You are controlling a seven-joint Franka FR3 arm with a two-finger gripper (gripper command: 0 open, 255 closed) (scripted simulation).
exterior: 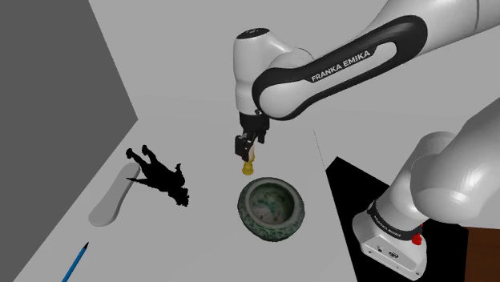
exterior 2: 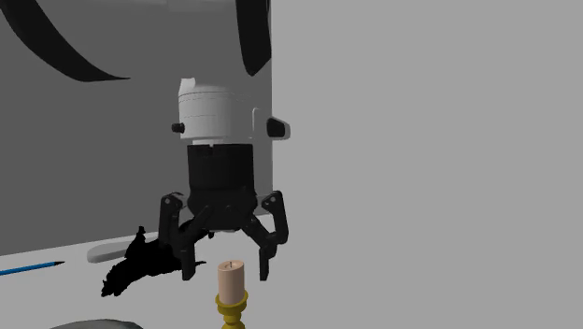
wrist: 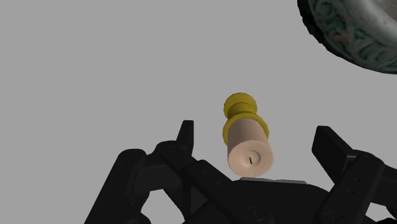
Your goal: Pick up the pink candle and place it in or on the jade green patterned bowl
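I'm at the grasp: end effector (exterior 2: pixel 228 266) spread around the candle (exterior 2: pixel 231 282), not touching. Next I should pinch, lift, and carry it to the bowl (exterior: pixel 255 218).

Shoulder view: the gripper (exterior: pixel 247 151) hangs right in front of the candle (exterior: pixel 248 167), so you mostly just get its yellow base poking out underneath. The black figure (exterior: pixel 163 178) is a flat silhouette with zero detail, so I can't tell what it's meant to be, and it overlaps one end of the pale oblong thing (exterior: pixel 110 200). The second exterior view chops the candle's foot off at the bottom edge, leaves a mere sliver of the bowl (exterior 2: pixel 93 325) down low and lets the blue pencil (exterior 2: pixel 33 268) run off the left edge, while the wrist view slices the bowl at the picture's corner.
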